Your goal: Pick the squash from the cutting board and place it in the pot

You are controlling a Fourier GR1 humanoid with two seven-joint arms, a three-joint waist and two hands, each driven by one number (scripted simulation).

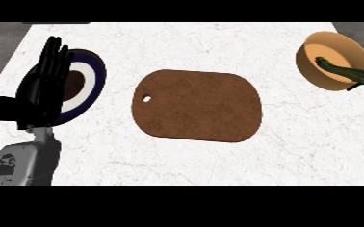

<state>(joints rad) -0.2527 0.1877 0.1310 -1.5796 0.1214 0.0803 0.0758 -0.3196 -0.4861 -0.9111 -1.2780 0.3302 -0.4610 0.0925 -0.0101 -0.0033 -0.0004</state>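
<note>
The left hand (44, 89) rests at the left edge, fingers straight, together and pointing up, in front of a plate (91, 84). The brown cutting board (198, 106) lies mid-counter. Farther right, the squash (340, 69) is held over the pot (316, 65).

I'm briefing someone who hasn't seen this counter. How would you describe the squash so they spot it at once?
Start at the brown cutting board in the middle of the white marble counter, then look to the far right edge, where an orange-tan pot stands. The squash is the dark green, elongated thing held over that pot. Nothing else here is green; the plate at the left is dark blue and white.
</note>
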